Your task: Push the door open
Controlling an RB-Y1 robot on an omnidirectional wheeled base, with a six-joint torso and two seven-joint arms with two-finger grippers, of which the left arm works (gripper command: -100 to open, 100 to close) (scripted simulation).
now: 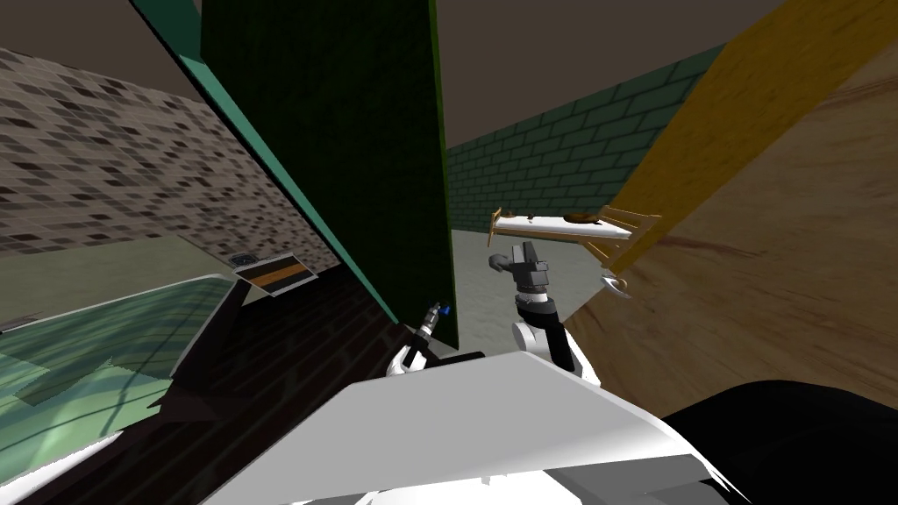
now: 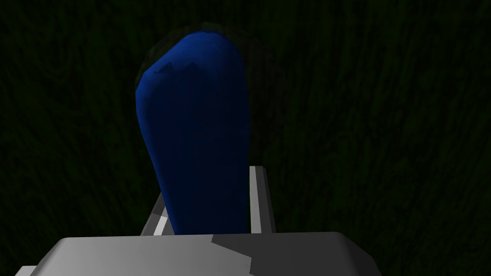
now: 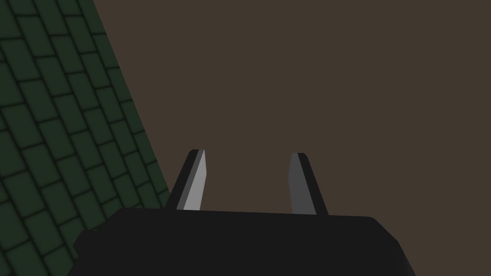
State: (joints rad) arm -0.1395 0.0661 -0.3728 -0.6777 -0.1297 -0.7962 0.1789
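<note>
Head view puts the dark green door (image 1: 351,131) nearly edge-on, with floor (image 1: 478,298) and a green brick wall (image 1: 561,158) showing past its free edge, so I judge it partly swung, with more pushing left to do. Low at that edge, the left end effector (image 1: 434,314) meets a small blue handle (image 1: 445,309). Left wrist view adds what the head view cannot: its fingers (image 2: 261,201) press the handle's sides, gripping it, with the door face just behind. Right end effector (image 1: 524,256) hangs beside the door, apart from it. Right wrist view shows its fingers spread, holding nothing.
</note>
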